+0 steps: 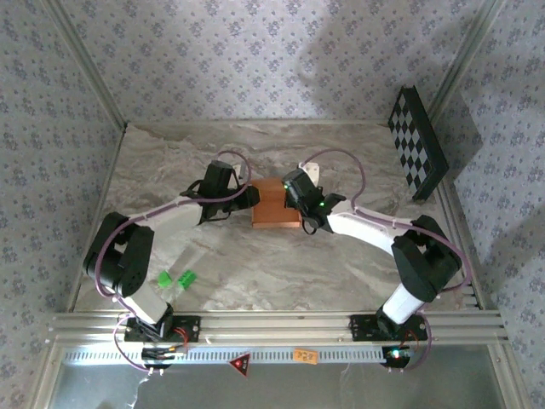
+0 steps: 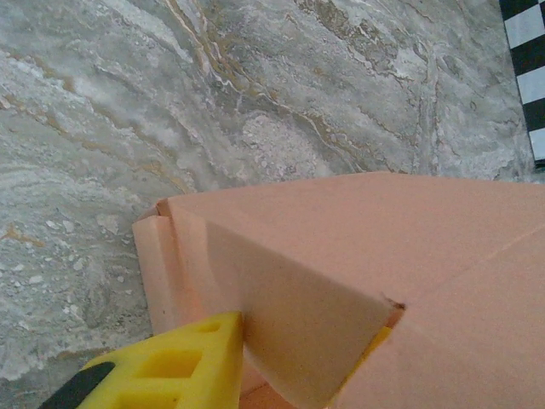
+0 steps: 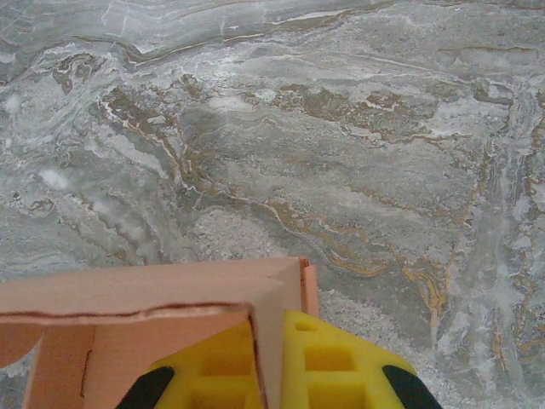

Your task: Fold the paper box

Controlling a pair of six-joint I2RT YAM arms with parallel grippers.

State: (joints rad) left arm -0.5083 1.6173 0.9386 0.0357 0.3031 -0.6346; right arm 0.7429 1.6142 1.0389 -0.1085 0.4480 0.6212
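The salmon-orange paper box [image 1: 274,204] lies mid-table between both grippers. My left gripper [image 1: 245,195] reaches its left side, my right gripper [image 1: 295,198] its right side. In the left wrist view a raised flap of the paper box [image 2: 306,281] stands slanted between the yellow fingers [image 2: 183,366], and the left gripper [image 2: 306,334] is part open around it. The right wrist view shows a thin upright wall of the paper box [image 3: 153,290] pinched between the two yellow fingers [image 3: 341,362] of the right gripper [image 3: 271,320].
Two small green pieces [image 1: 177,279] lie near the left arm's base. A black-and-white checkerboard panel [image 1: 417,143] leans at the back right wall, and its edge [image 2: 528,77] appears in the left wrist view. Marbled tabletop [image 3: 341,128] surrounds the box.
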